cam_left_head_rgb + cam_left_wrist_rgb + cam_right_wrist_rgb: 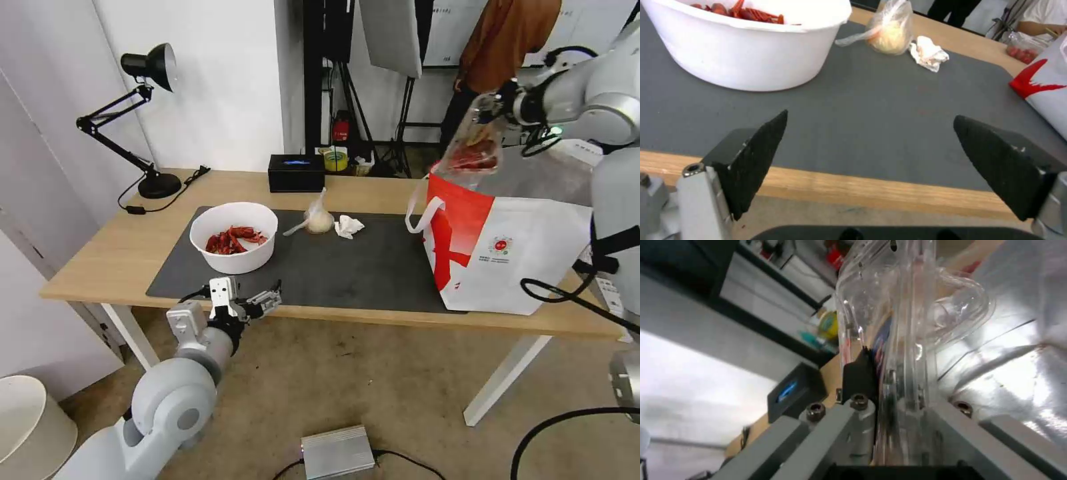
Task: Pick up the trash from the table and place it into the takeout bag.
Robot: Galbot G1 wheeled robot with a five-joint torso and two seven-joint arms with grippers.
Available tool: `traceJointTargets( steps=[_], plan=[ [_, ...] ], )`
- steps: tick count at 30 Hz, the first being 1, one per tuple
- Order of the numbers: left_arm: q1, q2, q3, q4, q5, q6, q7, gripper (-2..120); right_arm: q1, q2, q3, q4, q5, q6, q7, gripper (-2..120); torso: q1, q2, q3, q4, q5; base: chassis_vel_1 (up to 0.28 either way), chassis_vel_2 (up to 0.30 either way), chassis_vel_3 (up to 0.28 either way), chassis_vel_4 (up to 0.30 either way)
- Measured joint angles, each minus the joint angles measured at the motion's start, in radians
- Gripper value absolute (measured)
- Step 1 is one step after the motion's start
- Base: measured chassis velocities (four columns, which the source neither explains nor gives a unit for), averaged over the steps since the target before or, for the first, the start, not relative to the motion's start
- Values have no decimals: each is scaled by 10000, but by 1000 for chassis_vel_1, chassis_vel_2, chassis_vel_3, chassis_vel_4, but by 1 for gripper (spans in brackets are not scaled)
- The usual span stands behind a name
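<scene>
Right fingers [871, 380] clamp clamshell box [475, 143] above takeout bag [520, 260] | left fingers [760, 156] spread, empty | logo unreadable

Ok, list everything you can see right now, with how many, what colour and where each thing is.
bowl: one, white, red shells inside, left part of the mat
knotted bag: one, clear, on the mat right of the bowl
tissue: one, white, crumpled, just right of the knotted bag
clamshell box: one, clear with red scraps, held above the takeout bag's mouth
takeout bag: one, white and red, foil lined, right end of the table
mat: one, dark grey, on the table
table: one, light wood
black box: one, at the table's back edge
lamp: one, black, back left corner
left gripper: open, at the table's front edge
right gripper: shut on the clamshell box
</scene>
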State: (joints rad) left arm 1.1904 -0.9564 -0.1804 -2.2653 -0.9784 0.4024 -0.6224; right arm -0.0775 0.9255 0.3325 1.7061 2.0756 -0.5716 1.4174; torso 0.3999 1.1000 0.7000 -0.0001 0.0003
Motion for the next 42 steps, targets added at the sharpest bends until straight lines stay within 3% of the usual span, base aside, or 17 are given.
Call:
traceJointTargets(
  steps=[14,27,42],
  plan=[
    [145,-76,80,-92,107,-4,-3,100,-911,-619,854,-480,-140,-80,-245,0,0,0,0,1,-2,0,0,0,0],
    [214,-75,92,-118,150,-4,-15,100,-1867,-378,1421,-568,-493,-104,-409,0,0,0,0,1,-3,0,0,0,0],
    [208,-149,168,-24,197,-4,-18,100,-1478,-152,1553,-1094,-405,33,-844,0,0,-1,0,1,-3,0,0,0,0]
  ],
)
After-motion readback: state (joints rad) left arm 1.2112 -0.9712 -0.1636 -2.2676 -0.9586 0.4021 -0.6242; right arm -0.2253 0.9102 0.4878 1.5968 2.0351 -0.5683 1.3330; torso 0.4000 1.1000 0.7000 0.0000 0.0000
